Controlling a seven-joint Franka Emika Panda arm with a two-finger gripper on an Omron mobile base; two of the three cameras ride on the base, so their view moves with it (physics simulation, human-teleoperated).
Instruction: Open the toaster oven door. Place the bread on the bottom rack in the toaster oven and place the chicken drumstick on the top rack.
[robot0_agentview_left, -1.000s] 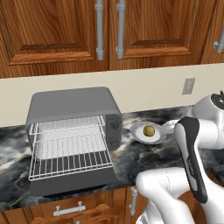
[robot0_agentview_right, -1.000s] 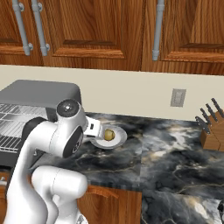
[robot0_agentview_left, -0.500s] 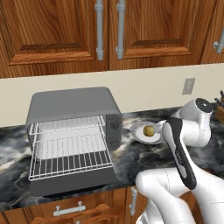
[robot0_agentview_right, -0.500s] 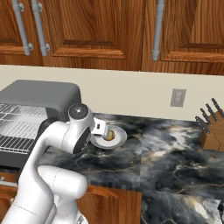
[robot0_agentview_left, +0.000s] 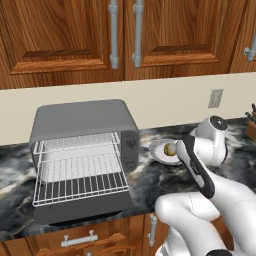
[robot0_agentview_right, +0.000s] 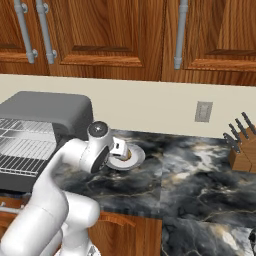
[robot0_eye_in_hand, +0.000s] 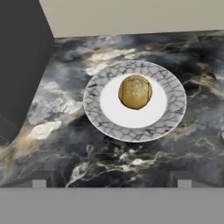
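Observation:
The toaster oven (robot0_agentview_left: 82, 122) stands at the counter's left with its door (robot0_agentview_left: 80, 212) folded down flat. Inside it, the top rack (robot0_agentview_left: 80, 143) sits above the bottom rack (robot0_agentview_left: 80, 182), which is pulled forward over the door. Both racks are bare. The bread (robot0_eye_in_hand: 135, 92), a round yellowish roll, lies on a marbled plate (robot0_eye_in_hand: 175, 105) just right of the oven. It also shows as the bread (robot0_agentview_left: 170, 149) beside my arm. My gripper (robot0_eye_in_hand: 111, 180) hovers open above the plate's near side, apart from the roll. The chicken drumstick is out of view.
A knife block (robot0_agentview_right: 240, 150) stands at the counter's far right, to the right of a wall outlet (robot0_agentview_right: 202, 111). Wooden cabinets (robot0_agentview_left: 125, 35) hang above. The oven's dark side (robot0_eye_in_hand: 22, 65) is close on the plate's left. Dark marble counter (robot0_agentview_right: 190, 175) stretches right of the plate.
My arm has swung left and forward, bringing the hand over the plate with the roll. The gripper stayed open. The oven, racks and plate have not moved.

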